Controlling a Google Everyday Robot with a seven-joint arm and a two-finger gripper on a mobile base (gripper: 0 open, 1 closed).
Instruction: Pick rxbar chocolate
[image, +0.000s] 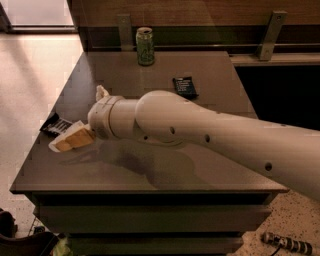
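The rxbar chocolate (54, 125) is a flat black wrapper with white print. It lies near the left edge of the dark table (150, 175). My gripper (64, 143) is low over the table, right beside the bar on its near side, and its tan tip covers the bar's right end. My thick white arm (200, 132) reaches in from the right across the middle of the table.
A green drink can (145, 46) stands at the back of the table. A shorter dark bar with a bluish tint (184, 86) lies right of centre toward the back. The table's left edge drops to a light floor (30, 75). A wall rail runs behind the table.
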